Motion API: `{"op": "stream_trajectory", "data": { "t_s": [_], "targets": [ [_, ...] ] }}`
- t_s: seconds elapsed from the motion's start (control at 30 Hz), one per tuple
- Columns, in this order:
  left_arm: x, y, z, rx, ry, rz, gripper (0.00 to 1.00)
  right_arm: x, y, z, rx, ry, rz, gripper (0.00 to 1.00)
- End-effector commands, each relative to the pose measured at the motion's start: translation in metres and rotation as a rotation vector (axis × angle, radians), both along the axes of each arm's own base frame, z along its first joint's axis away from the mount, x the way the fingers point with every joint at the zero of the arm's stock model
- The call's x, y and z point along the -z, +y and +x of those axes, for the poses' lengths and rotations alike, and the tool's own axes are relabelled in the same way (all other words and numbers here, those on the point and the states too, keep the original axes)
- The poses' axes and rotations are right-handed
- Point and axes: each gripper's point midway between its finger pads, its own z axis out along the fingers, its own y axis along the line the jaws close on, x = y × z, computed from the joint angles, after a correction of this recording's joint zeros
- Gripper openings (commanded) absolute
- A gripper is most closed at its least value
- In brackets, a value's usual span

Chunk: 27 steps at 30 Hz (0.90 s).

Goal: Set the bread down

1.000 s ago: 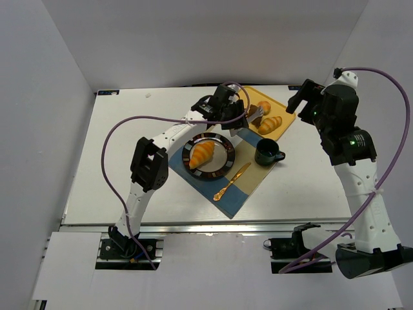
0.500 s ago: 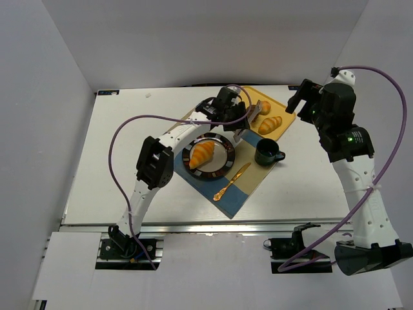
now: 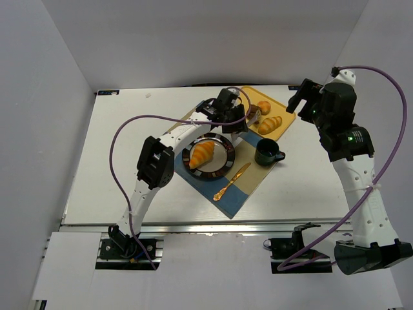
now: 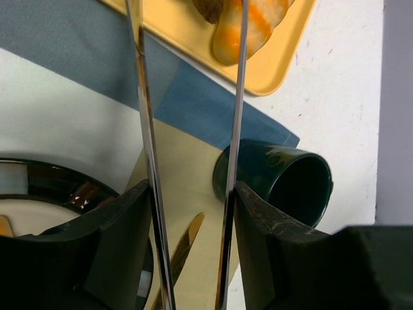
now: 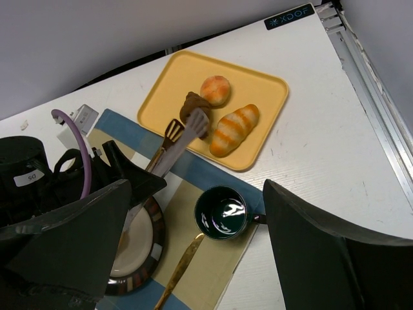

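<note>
Left jaws were clamped on tongs [image 5: 174, 129], tips at brown bread [image 5: 193, 103] on tray [image 5: 264, 90], 1 o'clock of plate [image 3: 227, 161]. Right jaws apart. Handling: squeeze evenly, lift clear of tray lip.

The tongs [image 4: 147, 142] are thin polished metal, mirror-bright, and the knife [image 4: 184, 248] at the bottom of the left wrist view is shiny gold metal. The mug [image 4: 277, 181] and plate [image 4: 68, 186] rim carry a glossy glaze, while the tray [image 4: 284, 61], cloth placemat [image 4: 193, 106] and speckled white table [image 4: 335, 97] look matt
</note>
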Motion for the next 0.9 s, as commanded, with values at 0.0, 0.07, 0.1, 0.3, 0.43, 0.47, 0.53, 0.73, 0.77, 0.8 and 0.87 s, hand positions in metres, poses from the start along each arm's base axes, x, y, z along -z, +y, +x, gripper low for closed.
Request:
{"op": "stream_trajectory", "data": {
  "t_s": [0.0, 0.07, 0.1, 0.3, 0.43, 0.47, 0.53, 0.73, 0.77, 0.8, 0.87],
  "targets": [
    [-0.025, 0.002, 0.000, 0.008, -0.037, -0.006, 0.61, -0.017, -0.002, 0.005, 0.000, -0.066, 0.000, 0.89],
    [-0.021, 0.005, -0.002, 0.011, -0.031, 0.015, 0.60, -0.017, -0.002, 0.004, 0.000, -0.066, 0.000, 0.89],
    [-0.018, 0.007, -0.004, 0.014, -0.024, 0.020, 0.60, -0.016, -0.002, 0.004, 0.002, -0.066, 0.002, 0.89],
    [-0.011, 0.001, -0.002, 0.020, -0.017, 0.000, 0.60, -0.013, -0.003, 0.002, 0.005, -0.060, 0.004, 0.89],
    [-0.009, -0.005, 0.003, 0.017, -0.020, -0.016, 0.60, -0.013, -0.003, 0.002, 0.003, -0.058, 0.004, 0.89],
    [-0.012, -0.007, 0.004, 0.018, -0.028, -0.026, 0.59, -0.013, -0.003, 0.002, 0.001, -0.058, 0.004, 0.89],
    [-0.008, -0.009, 0.006, 0.019, -0.022, -0.029, 0.59, -0.012, -0.003, 0.003, -0.001, -0.055, 0.002, 0.89],
    [-0.005, -0.013, 0.006, 0.025, -0.017, -0.046, 0.41, -0.013, -0.001, 0.006, -0.005, -0.054, 0.003, 0.89],
    [-0.006, -0.013, 0.006, 0.023, -0.019, -0.045, 0.35, -0.013, -0.001, 0.006, -0.007, -0.056, 0.002, 0.89],
    [-0.007, -0.012, 0.006, 0.021, -0.019, -0.043, 0.30, -0.014, -0.002, 0.007, -0.006, -0.057, 0.001, 0.89],
    [-0.014, -0.007, 0.006, 0.014, -0.031, -0.026, 0.25, -0.014, -0.001, 0.007, -0.009, -0.057, 0.002, 0.89]
  ]
}}
